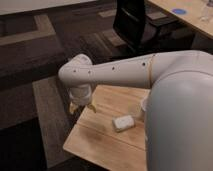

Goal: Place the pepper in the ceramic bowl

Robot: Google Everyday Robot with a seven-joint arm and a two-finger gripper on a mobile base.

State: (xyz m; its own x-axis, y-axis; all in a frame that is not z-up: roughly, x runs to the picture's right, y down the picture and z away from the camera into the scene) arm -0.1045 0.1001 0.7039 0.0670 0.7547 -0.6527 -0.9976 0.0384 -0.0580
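Observation:
My white arm reaches from the right across the small wooden table point(100, 137). My gripper point(82, 106) hangs at the table's far left corner, pointing down, high above its edge. I see no pepper; it is hidden or out of view. The ceramic bowl is also out of view, perhaps behind my arm. Nothing shows in the gripper from this angle.
A pale whitish rectangular block point(123, 122) lies mid-table. A white cup point(144, 104) stands at the right, mostly hidden by my arm. A black chair point(136, 22) and a second wooden table point(192, 17) stand at the back right. Dark patterned carpet surrounds the table.

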